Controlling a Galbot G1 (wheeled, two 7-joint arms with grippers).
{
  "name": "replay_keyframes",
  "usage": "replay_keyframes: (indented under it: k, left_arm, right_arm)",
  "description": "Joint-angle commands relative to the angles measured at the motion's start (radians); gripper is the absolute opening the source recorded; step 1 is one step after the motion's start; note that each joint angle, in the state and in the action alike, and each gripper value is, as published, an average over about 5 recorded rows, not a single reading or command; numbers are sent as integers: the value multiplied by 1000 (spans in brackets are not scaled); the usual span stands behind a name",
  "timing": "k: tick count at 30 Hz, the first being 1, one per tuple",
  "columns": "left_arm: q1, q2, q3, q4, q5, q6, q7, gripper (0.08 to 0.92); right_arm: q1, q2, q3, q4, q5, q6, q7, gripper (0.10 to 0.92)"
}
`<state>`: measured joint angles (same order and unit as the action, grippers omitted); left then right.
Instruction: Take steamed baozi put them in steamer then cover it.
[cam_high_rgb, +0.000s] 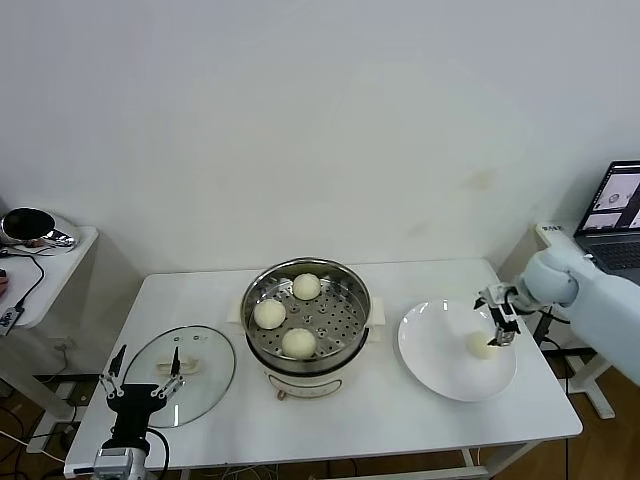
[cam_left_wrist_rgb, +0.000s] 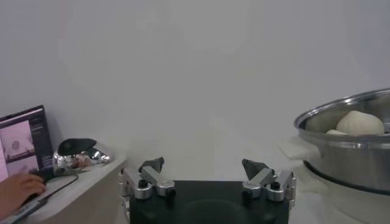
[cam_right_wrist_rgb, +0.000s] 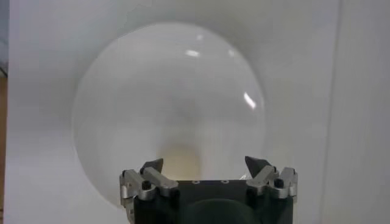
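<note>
Over plate (cam_high_rgb: 440, 372), 3 o'clock of steamer (cam_high_rgb: 306, 316): right gripper (cam_high_rgb: 500, 322) jaws spread above last bun (cam_high_rgb: 482, 346). Centre, lower, pinch gently. Left gripper (cam_high_rgb: 140, 384) spread, idle by lid (cam_high_rgb: 180, 375).

The right arm is reaching in from the right edge of the head view, its white forearm angling down and its wrist bending so the right gripper (cam_high_rgb: 503, 327) is pointing downward. Its fingers (cam_right_wrist_rgb: 152, 165) are standing spread apart, though how low they are sitting is hard to judge. The left gripper (cam_high_rgb: 145, 377) is waiting high at the front left, pointing forward, its fingers (cam_left_wrist_rgb: 153, 164) also spread wide.
</note>
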<state>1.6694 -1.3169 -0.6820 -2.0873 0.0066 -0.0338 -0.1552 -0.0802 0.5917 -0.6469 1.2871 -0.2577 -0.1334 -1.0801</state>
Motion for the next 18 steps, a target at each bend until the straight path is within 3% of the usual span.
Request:
replay_keyframes:
  k: [1, 18]
  left_arm:
    - [3, -1, -4, -7, 1, 2, 0, 823]
    - [9, -8, -9, -5, 1, 0, 0, 823]
  right_arm:
    - [-134, 82, 118, -124, -133, 60, -15, 823]
    - [-167, 128, 151, -188, -176, 4, 25, 805]
